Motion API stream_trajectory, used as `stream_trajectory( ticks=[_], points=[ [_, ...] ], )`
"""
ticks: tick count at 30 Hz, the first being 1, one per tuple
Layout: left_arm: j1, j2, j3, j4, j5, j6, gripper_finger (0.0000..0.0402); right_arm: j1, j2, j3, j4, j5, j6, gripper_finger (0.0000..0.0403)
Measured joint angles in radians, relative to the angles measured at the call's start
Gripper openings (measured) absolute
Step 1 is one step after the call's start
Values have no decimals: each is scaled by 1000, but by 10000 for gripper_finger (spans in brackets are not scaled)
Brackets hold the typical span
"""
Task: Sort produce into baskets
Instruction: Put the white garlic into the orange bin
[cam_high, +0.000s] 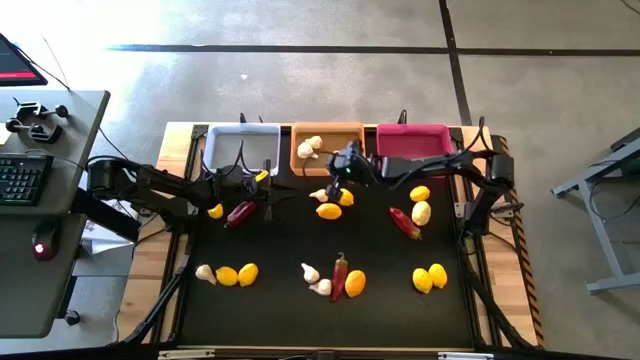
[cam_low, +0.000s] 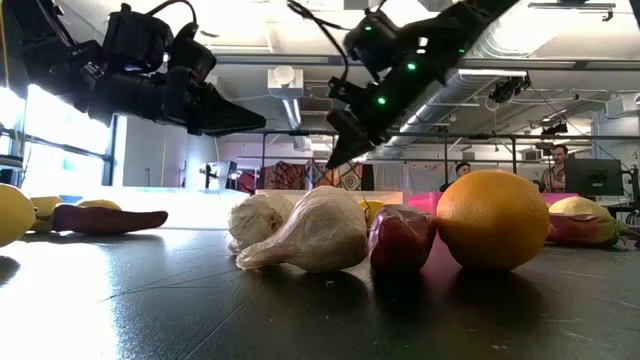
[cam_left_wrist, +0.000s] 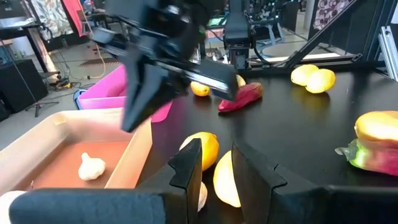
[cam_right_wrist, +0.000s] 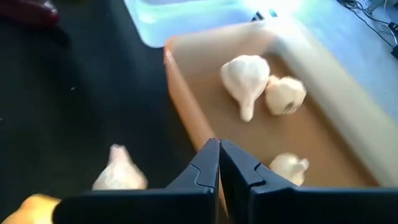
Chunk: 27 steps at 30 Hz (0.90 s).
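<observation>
1. Three baskets stood in a row along the far edge of the bench (cam_high: 300, 245): the white basket (cam_high: 241, 143), the orange basket (cam_high: 328, 137) beside it, and the pink basket (cam_high: 412, 138) on the orange basket's other side.
2. The orange basket held garlic bulbs (cam_right_wrist: 244, 79); three showed in the right wrist view.
3. The right gripper (cam_high: 338, 171) hung just in front of the orange basket's near wall, its fingers (cam_right_wrist: 206, 163) clenched together with nothing between them.
4. A garlic bulb (cam_right_wrist: 118, 172) lay on the bench close to the orange basket's near wall, next to lemons (cam_high: 338, 203).
5. The left gripper (cam_high: 268, 183) hovered over the bench toward the white-basket side of the orange basket, its fingers (cam_left_wrist: 189, 163) released and empty.
6. A dark red chili (cam_high: 240, 213) and a lemon (cam_high: 215, 211) lay farther out on that same side.
7. More lemons, garlic and chilies were scattered well away from the orange basket, toward the bench's near edge.
</observation>
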Motion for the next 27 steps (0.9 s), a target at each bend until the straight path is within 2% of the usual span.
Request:
stream_trajectory(
  ticks=[7, 14, 18, 27],
  points=[
    [0, 0, 0, -1, 0, 0, 73, 98, -146, -229, 130, 5, 124, 1],
    [0, 0, 0, -5, 0, 0, 73, 229, -276, -378, 133, 63, 206, 0],
    [1, 0, 0, -5, -2, 8, 73, 286, -297, -416, 133, 10, 204, 0],
    [1, 0, 0, 0, -3, 18, 73, 322, -297, -421, 132, 29, 184, 1]
  ],
)
